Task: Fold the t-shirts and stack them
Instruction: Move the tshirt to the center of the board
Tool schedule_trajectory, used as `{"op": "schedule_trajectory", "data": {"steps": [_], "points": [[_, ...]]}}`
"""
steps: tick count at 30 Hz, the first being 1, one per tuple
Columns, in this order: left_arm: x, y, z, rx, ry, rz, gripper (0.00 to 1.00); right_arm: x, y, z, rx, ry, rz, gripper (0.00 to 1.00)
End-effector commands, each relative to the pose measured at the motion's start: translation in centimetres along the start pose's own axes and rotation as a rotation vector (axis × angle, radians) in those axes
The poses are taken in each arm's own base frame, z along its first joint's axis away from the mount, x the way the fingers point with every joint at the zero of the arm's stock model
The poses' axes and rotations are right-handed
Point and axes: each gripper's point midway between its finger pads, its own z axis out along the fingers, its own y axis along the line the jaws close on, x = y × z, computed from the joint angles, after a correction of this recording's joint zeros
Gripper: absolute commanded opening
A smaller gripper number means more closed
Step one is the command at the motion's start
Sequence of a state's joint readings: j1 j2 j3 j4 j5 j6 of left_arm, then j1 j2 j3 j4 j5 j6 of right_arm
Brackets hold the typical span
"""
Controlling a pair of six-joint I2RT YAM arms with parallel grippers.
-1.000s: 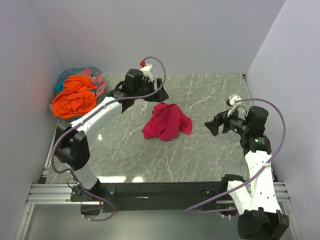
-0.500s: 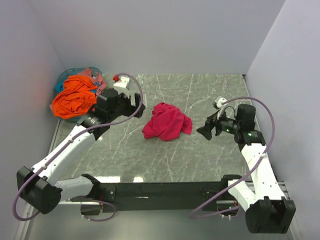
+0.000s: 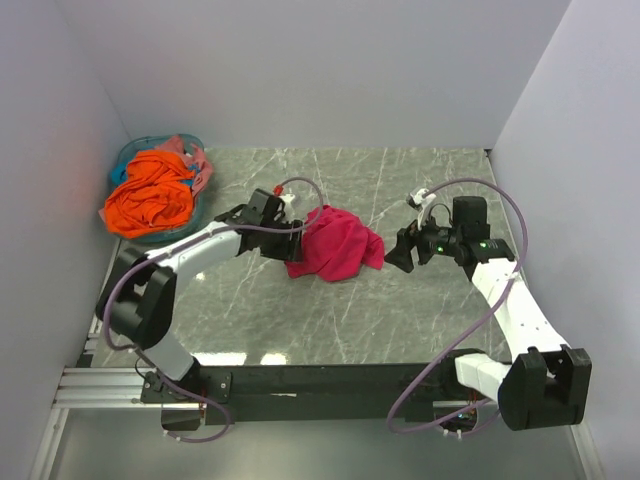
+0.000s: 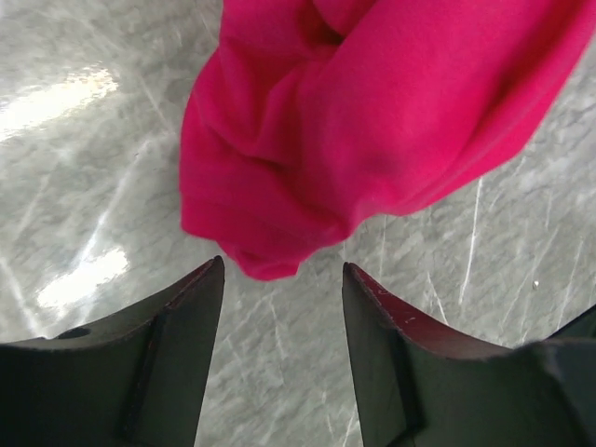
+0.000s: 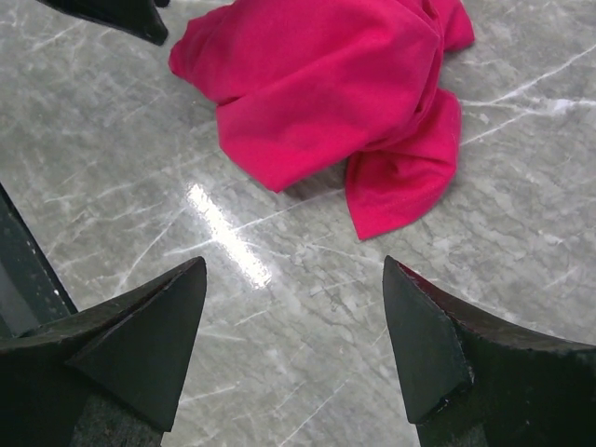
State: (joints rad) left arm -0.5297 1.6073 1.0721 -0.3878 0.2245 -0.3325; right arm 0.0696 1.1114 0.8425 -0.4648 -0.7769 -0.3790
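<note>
One pink shirt (image 3: 333,245) lies crumpled mid-table (image 3: 400,190), with the left pincer (image 3: 292,243) at its left edge and the right pincer (image 3: 392,252) near its right. Left wrist: pincer open, shirt's tip between the fingers. Right wrist: pincer wide open, holding nothing, shirt just ahead.

Grey marble table (image 3: 420,310) below me. Crimson-pink t-shirt (image 3: 335,243) lies crumpled in loose heap near middle of surface, directly on marble. Teal basket (image 3: 124,162) stands at far left corner, well apart from shirt.
</note>
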Motion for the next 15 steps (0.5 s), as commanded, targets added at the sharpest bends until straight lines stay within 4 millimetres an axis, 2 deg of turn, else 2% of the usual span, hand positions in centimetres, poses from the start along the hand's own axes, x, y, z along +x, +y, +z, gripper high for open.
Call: {"op": "schedule_trajectory", "data": {"steps": [1,5,7,11,15], "points": [[-1.9,-1.7,0.1,0.027,-0.026,-0.014,0.59,-0.3,0.4,0.1,-0.010,-0.020,0.012,0.82],[-2.1,-2.3,1.2,0.003,-0.023,-0.002,0.59,0.1,0.0,0.8,-0.021,0.004,0.070,0.82],[-1.6,-3.2,1.6,0.013,-0.007,0.013,0.59,0.2,-0.4,1.3,-0.020,0.014,0.115,0.82],[-0.8,-3.8,2.8,0.001,0.008,0.030,0.59,0.3,-1.1,2.0,-0.003,0.024,0.172,0.80],[-0.8,-2.9,3.8,-0.049,-0.002,0.017,0.49,0.6,-1.5,2.5,0.003,0.037,0.202,0.78]]}}
